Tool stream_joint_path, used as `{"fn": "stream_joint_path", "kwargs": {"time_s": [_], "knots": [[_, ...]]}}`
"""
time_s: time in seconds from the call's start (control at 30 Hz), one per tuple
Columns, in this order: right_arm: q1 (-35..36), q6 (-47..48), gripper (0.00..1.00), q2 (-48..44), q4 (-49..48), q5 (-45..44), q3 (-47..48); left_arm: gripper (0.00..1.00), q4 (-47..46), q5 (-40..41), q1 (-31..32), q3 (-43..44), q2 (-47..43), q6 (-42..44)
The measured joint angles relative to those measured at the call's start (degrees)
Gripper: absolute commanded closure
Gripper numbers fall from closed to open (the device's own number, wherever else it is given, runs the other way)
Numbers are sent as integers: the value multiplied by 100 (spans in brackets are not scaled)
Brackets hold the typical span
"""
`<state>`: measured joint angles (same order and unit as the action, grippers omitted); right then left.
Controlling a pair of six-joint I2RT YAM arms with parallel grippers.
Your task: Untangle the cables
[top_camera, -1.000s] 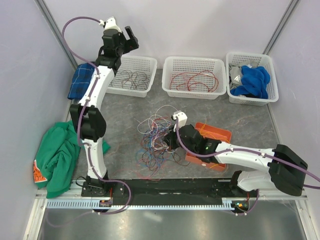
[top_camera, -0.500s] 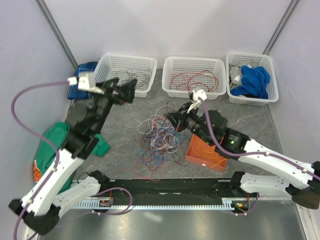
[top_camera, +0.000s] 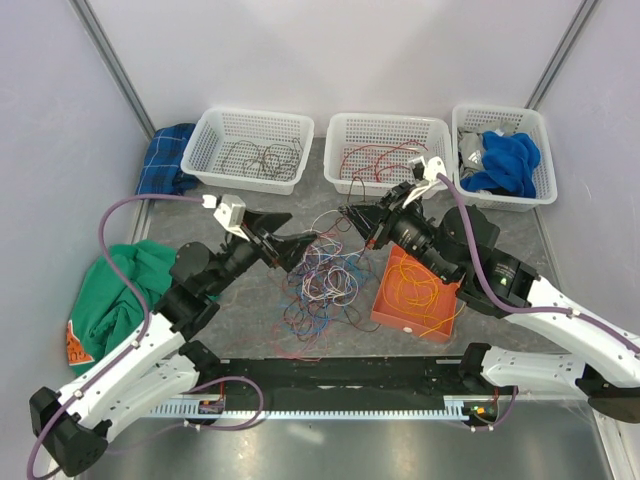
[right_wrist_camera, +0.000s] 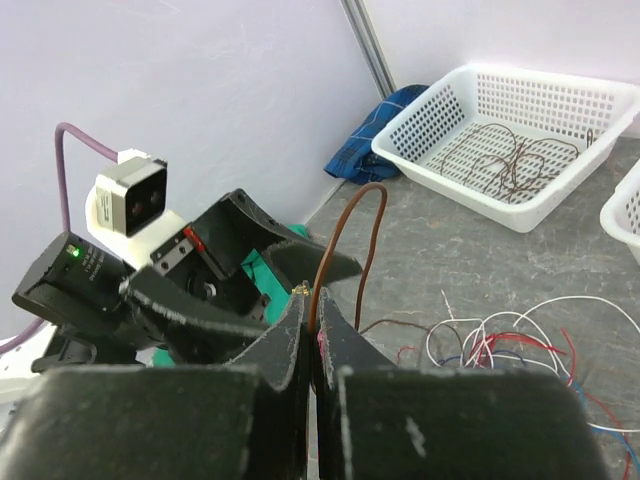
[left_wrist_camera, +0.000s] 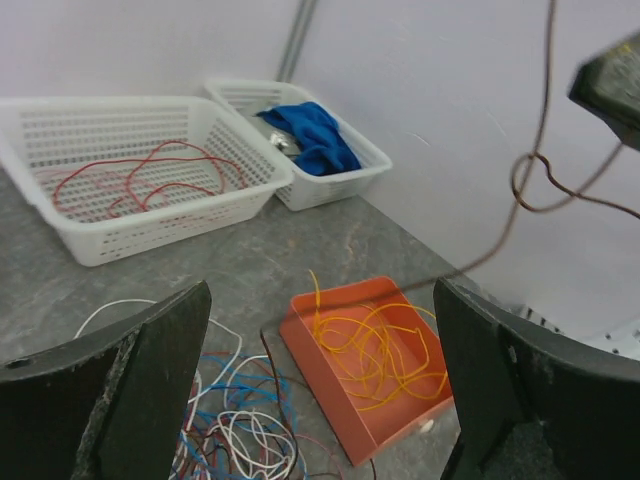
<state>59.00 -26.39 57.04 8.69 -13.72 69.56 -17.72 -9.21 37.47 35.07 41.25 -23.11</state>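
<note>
Top view: a multicoloured tangle of thin cables (top_camera: pixel 320 278) is lying mid-table. Some wires are already sitting sorted in the white mesh baskets (top_camera: pixel 250 114) and the orange plastic tray (top_camera: pixel 384 305), but most are still awaiting sorting.
Left wrist view: the left gripper (left_wrist_camera: pixel 320 300) is gaping wide, grasping nothing.
Right wrist view: the right gripper (right_wrist_camera: pixel 312 322) is pinching one dark brown wire (right_wrist_camera: pixel 338 222).

The left arm (top_camera: pixel 125 370) and right arm (top_camera: pixel 575 320) wear glossy white shells between black joints, each trailing a thick lilac hose (right_wrist_camera: pixel 63 165), with a white camera box (right_wrist_camera: pixel 130 200), black wedge fingers (left_wrist_camera: pixel 110 400) and, on the left, a green light (right_wrist_camera: pixel 76 252).
</note>
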Motion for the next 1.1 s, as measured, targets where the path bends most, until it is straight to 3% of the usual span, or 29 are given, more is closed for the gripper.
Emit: {"fn": "stream_joint_path", "kwargs": {"time_s": [0.33,0.57,0.63,0.67,0.7,0.77,0.8,0.83,0.9,1.0,1.1], "knots": [[-2,-107,100,13,251,129,262,0,-894,-645,420,-256,4,387],[-2,-168,100,66,262,269,308,0,-1110,-743,614,-219,588,461],[-2,-195,100,81,269,323,308,23,-1115,-739,699,-181,815,496],[-2,-205,100,83,273,341,308,42,-1115,-737,730,-146,920,516],[-2,-219,100,83,275,361,308,98,-1110,-732,743,-98,1014,544],[-2,-238,100,79,273,385,308,98,-1073,-684,765,87,1239,643],[-2,-240,93,72,278,387,308,98,-964,-595,767,225,1335,675],[-2,-243,72,63,280,382,306,98,-855,-525,767,363,1403,715],[-2,-219,43,-9,308,363,286,98,-544,-254,765,675,1473,780],[0,-192,29,-273,372,210,181,98,-13,175,765,1132,1451,822],[0,-136,27,-632,463,-35,42,98,706,599,763,1714,1432,874]]}}
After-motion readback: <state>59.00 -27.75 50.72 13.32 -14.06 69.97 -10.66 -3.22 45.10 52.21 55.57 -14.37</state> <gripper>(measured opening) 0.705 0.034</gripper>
